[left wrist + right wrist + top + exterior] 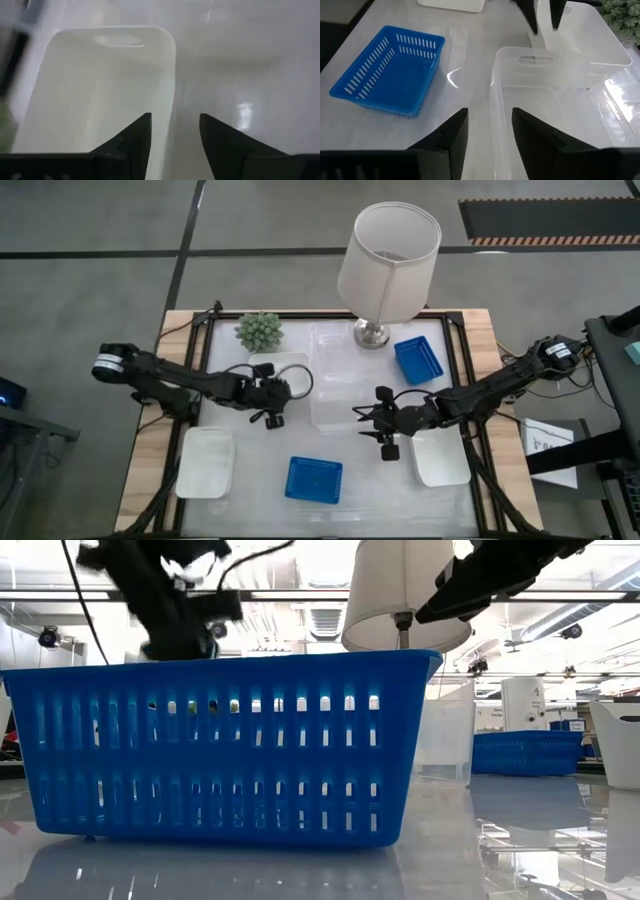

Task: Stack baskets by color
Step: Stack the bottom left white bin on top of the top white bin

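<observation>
Both grippers hang open over the middle of the table. My left gripper (279,402) (175,122) hovers over a white basket (276,364) (100,95); one finger stands above its inside, the other above the table beside its long wall. My right gripper (363,423) (489,117) hovers well above a clear basket's (334,402) (545,105) long wall (493,90). Neither gripper touches its basket. Two blue baskets (313,479) (418,360) and two more white ones (205,463) (441,457) rest flat on the table.
A white-shaded lamp (388,265) stands at the far edge, with a small green plant (259,331) to its left. A second clear basket (335,345) lies beyond the first. The near blue basket (220,750) fills the low view, close to the front edge.
</observation>
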Controlling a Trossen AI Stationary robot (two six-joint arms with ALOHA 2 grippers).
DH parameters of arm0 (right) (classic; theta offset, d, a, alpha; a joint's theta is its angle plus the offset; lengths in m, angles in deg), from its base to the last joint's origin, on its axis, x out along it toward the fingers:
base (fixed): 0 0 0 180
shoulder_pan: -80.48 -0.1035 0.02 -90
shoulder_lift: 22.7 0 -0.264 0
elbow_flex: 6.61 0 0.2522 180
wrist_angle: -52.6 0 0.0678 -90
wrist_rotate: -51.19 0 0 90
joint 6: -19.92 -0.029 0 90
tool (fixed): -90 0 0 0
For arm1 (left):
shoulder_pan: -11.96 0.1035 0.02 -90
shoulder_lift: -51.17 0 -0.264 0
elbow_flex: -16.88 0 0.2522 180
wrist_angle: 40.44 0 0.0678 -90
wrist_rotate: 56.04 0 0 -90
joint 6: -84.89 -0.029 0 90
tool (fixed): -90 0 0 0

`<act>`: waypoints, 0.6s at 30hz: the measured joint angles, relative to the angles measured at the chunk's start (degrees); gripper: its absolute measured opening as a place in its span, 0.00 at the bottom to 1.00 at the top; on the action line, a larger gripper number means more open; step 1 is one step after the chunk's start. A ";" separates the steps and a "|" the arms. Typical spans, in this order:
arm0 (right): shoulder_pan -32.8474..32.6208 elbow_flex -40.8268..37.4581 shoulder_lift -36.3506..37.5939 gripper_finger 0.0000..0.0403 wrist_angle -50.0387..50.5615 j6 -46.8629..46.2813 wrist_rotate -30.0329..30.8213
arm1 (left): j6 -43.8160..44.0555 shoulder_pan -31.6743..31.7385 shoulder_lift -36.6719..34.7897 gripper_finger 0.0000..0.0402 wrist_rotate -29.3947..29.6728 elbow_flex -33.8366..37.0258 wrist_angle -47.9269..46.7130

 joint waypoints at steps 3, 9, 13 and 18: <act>0.00 -0.02 0.00 0.37 0.14 0.10 0.00 | 13.34 -1.16 -1.60 0.37 -6.65 -5.65 -11.38; 0.00 -0.02 0.00 0.36 1.30 0.37 0.00 | 40.09 -8.86 -0.01 0.37 -7.53 -14.12 -27.20; 0.00 -0.09 0.00 0.36 2.34 -0.80 -0.02 | 58.83 -14.05 2.50 0.37 -10.76 -17.79 -35.89; 0.00 -1.15 -0.02 0.37 2.95 -2.36 -0.04 | 78.00 -20.21 7.28 0.37 -17.95 -19.20 -45.25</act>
